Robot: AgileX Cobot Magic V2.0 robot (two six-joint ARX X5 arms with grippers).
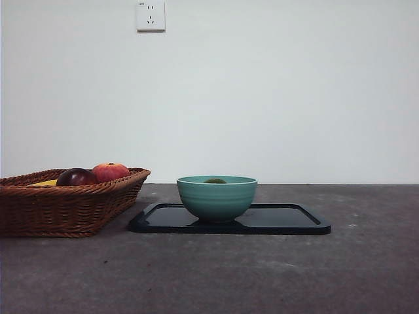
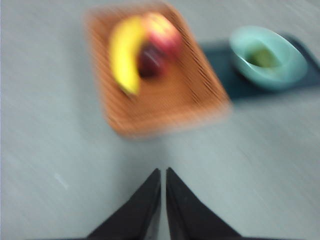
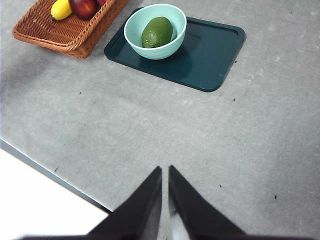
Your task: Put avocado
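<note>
Nearest the camera is just bare grey tabletop (image 1: 262, 275), nothing on it. Both arms hang well back from the action: the left tool (image 2: 162, 172) and the right tool (image 3: 165, 170) each have their jaws pressed together with nothing between them, high over open tabletop. The left wrist view is smeared, so details there are rough.

Further in, a dark tray (image 1: 288, 222) lies flat with a teal bowl (image 1: 217, 199) standing on its left part. The avocado (image 3: 157, 32) is lying down inside that bowl; from the front only its top peeks over the rim.

Left of the tray, close beside it, is a wicker basket (image 1: 65, 209) with a banana (image 3: 61, 8), a dark maroon fruit (image 1: 76, 176) and a red-orange fruit (image 1: 110, 172).

My guess on handling: the avocado looks light, firm and smooth-skinned, so somewhat slippery and likely to roll. If it needs lifting, I'd come straight down and pinch across its narrow middle, keeping clear of the bowl wall, with moderate squeeze.
</note>
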